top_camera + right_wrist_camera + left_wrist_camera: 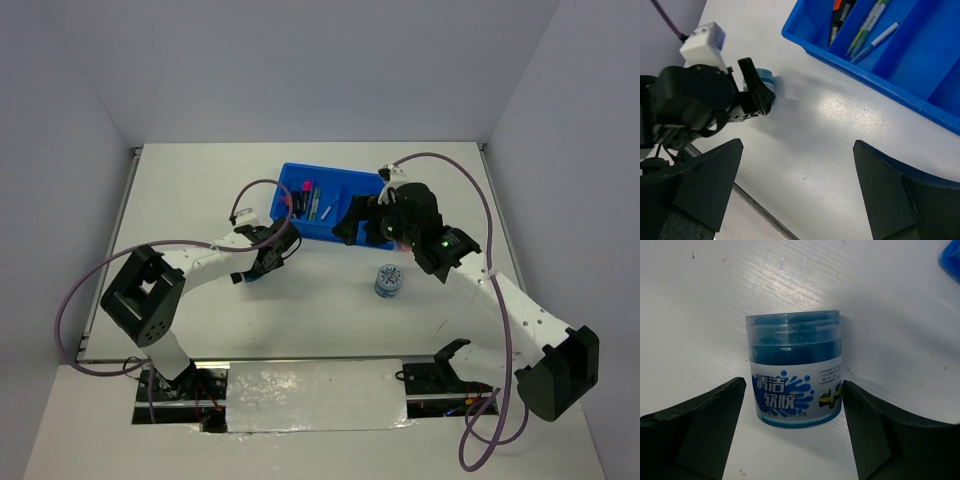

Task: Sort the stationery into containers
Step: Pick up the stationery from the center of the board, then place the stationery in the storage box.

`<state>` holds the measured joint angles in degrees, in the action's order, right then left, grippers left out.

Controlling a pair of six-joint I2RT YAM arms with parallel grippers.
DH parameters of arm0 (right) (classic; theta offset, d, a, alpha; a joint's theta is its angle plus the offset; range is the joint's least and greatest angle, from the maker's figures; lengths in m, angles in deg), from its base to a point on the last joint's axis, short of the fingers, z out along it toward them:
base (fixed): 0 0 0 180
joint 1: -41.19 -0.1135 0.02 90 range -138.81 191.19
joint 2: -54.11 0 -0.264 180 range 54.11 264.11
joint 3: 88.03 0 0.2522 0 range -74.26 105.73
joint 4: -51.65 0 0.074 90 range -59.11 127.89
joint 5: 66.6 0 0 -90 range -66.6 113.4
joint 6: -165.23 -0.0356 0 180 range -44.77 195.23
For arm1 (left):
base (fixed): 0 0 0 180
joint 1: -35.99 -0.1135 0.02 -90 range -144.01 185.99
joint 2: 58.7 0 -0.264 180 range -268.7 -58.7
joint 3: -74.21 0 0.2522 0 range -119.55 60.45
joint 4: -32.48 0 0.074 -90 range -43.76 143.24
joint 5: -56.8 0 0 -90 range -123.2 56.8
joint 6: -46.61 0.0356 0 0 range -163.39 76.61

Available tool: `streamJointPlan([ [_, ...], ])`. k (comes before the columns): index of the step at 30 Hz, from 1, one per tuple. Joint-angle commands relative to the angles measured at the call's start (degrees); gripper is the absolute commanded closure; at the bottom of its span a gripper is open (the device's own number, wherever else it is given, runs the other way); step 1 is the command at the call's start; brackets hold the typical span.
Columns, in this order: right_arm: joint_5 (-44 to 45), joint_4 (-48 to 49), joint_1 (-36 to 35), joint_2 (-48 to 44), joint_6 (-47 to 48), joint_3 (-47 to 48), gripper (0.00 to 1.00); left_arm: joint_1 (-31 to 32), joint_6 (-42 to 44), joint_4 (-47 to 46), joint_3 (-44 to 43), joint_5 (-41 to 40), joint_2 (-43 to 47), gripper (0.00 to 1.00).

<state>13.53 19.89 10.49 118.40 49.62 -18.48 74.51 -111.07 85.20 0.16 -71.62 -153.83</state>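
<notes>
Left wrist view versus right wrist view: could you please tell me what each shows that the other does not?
Only the left wrist: the blue-white jar's printed label, between the left hand's fingers. Only the right wrist: pale pens in the blue tray, and the open right hand. Both: the jar, the left hand, the tray, the white table.

Bright blue for the tray [352, 181]. Translucent dark blue for the jar [794, 372] at frame centre, white-banded with a blue splash pattern and blue lettering. White for the desk [700, 300].
</notes>
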Motion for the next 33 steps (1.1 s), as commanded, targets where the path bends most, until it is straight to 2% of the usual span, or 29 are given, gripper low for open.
streamJointPlan([
  [1, -0.9, 2.9, -0.4, -2.2, 1.0, -0.4, 0.00, -0.9, -0.3, -2.8, 1.2, 0.4, -1.5, 0.09],
  [3, -0.6, 2.6, -0.5, -2.5, 1.2, -0.4, 0.00, -1.5, 0.2, -3.7, 2.0, 1.2, -2.0, 0.13],
  [4, -0.4, 2.4, -0.4, -2.6, 1.3, -0.4, 0.00, -1.5, 0.2, -4.3, 2.2, 1.3, -2.0, 0.19],
  [5, -0.3, 2.4, -0.5, -2.7, 1.3, -0.5, 0.00, -1.5, 0.4, -4.9, 2.7, 1.3, -1.8, 0.32],
  [6, -0.2, 2.4, -0.4, -2.9, 1.3, -0.6, 0.00, -1.5, 0.2, -5.0, 3.1, 1.5, -1.1, 0.57],
  [8, 0.0, 2.5, -0.5, -3.0, 1.3, -0.6, 0.00, -1.4, 1.0, -6.6, 4.3, 1.7, 0.1, 0.77],
  [9, 0.0, 2.7, -0.5, -3.2, 1.3, -0.9, 0.00, -1.5, 1.1, -6.5, 4.5, 1.4, 1.6, 1.00],
  [12, -1.1, 4.5, -0.4, -4.8, 1.1, -2.4, 0.00, 0.2, 6.6, -9.4, 5.2, 1.0, 6.7, 1.00],
  [13, -2.4, 6.2, -0.4, -5.5, 0.8, -2.9, 0.00, 1.3, 11.9, -11.6, 7.1, 0.5, 8.6, 1.00],
  [15, -3.1, 7.0, -0.2, -7.3, -0.2, -3.6, 0.00, 5.6, 21.0, -23.0, 13.7, 0.7, 17.1, 1.00],
  [16, -3.0, 6.8, -0.5, -8.0, -1.6, -3.5, 0.00, 8.6, 24.8, -35.2, 17.3, 3.2, 20.5, 1.00],
  [17, -2.4, 6.7, -0.5, -9.2, -2.8, -3.6, 0.00, 9.8, 28.7, -42.8, 20.9, 6.2, 28.2, 1.00],
  [18, -1.7, 6.7, -0.6, -9.7, -4.3, -4.0, 0.00, 10.8, 34.9, -49.8, 28.7, 9.7, 32.3, 1.00],
  [19, -0.8, 6.9, -0.8, -10.2, -8.1, -4.5, 0.00, 12.1, 36.9, -56.1, 32.6, 15.9, 35.9, 1.00],
  [20, 1.5, 6.1, -0.9, -10.5, -10.1, -4.9, 0.00, 12.4, 38.3, -65.2, 35.6, 17.8, 42.4, 1.00],
  [21, 1.9, 5.6, -1.3, -10.3, -11.9, -5.1, 0.00, 12.5, 39.8, -67.9, 39.9, 19.2, 45.3, 1.00],
  [24, 1.6, 5.3, -3.1, -9.1, -16.5, -5.5, 0.00, 12.7, 45.5, -75.6, 43.9, 26.5, 52.0, 1.00],
  [29, 2.9, 4.8, -8.0, -6.1, -19.7, -4.3, 0.00, 12.9, 51.6, -78.9, 44.6, 35.0, 54.4, 1.00],
  [33, 5.1, 7.2, -13.9, -4.1, -20.6, -3.6, 0.00, 12.9, 53.4, -79.6, 44.6, 37.4, 54.6, 1.00],
])
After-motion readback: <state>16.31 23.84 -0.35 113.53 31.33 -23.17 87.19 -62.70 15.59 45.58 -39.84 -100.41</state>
